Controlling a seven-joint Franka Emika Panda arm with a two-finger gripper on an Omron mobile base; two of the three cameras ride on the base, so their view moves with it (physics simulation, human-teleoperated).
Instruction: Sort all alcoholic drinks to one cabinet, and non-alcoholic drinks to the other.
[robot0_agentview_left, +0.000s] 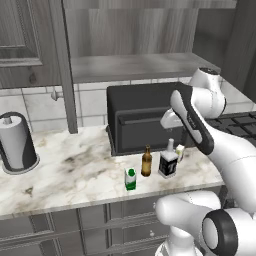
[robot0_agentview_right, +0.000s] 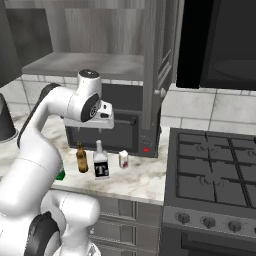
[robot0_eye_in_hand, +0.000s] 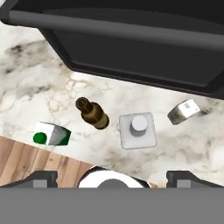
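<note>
Brown beer bottle (robot0_eye_in_hand: 92, 113) beside clear bottle (robot0_eye_in_hand: 137, 130).

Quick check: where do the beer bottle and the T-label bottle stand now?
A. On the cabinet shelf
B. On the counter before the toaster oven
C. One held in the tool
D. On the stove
B: the beer bottle and the T-label bottle stand upright on the counter before the toaster oven.

Green-white container (robot0_agentview_right: 60, 175): mostly hidden behind arm, at 9 o'clock of beer bottle (robot0_agentview_right: 81, 158). Small carton (robot0_agentview_left: 180, 152) print: too small to read.
</note>
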